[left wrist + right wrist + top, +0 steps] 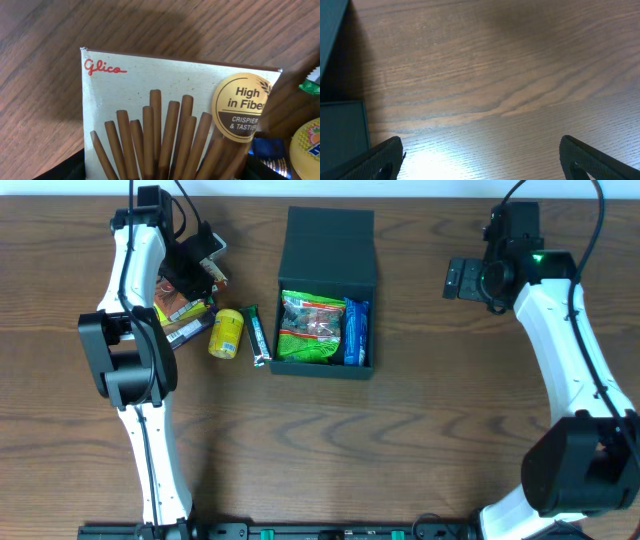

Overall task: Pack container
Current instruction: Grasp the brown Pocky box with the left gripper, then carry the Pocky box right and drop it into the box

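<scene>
The container [325,292] is a dark teal square box at the table's centre, with its lid [330,235] open behind it. A green packet [312,328] and a blue packet [356,332] lie inside. My left gripper [200,260] is left of the container, over a pile of snacks. It is part open around a beige Glico biscuit-stick box [170,115], with a finger on either side [165,172]. My right gripper [465,278] is open and empty over bare wood right of the container [480,155]. The container's side [340,135] shows at the left edge of the right wrist view.
A yellow cup [226,333] and a dark bar [259,335] lie just left of the container. More packets [180,315] lie under the left arm. A yellow lid [306,150] and a green wrapper [310,86] show beside the Glico box.
</scene>
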Robot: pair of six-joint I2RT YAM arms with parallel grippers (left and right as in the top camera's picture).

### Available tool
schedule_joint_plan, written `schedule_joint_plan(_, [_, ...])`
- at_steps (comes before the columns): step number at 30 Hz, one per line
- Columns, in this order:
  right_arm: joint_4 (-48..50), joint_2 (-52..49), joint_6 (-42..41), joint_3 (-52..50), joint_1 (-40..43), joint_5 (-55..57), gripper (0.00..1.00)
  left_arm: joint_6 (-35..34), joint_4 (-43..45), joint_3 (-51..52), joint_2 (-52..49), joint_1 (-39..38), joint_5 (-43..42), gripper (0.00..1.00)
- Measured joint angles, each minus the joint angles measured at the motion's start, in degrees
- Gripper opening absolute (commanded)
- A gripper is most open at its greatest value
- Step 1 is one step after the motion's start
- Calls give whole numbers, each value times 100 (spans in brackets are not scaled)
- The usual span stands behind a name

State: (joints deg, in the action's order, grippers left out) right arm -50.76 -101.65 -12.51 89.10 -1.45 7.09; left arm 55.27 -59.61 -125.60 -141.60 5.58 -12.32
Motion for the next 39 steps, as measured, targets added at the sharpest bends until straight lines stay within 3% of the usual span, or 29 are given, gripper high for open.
schedule_joint_plan(9, [-2,0,0,0,0,0,99,-750,7,-376,0,-7,304,70])
schedule_joint_plan(19, [0,0,0,0,0,0,99,-1370,-577,-1351,0,-236,374,68])
schedule_joint_plan(34, [-186,0,0,0,0,0,99,-2109,-634,-1434,7,-1818,352,72])
schedule_joint_plan(39, [-192,0,0,0,0,-2,99,-2339,-1054,-1434,417,-2105,352,68])
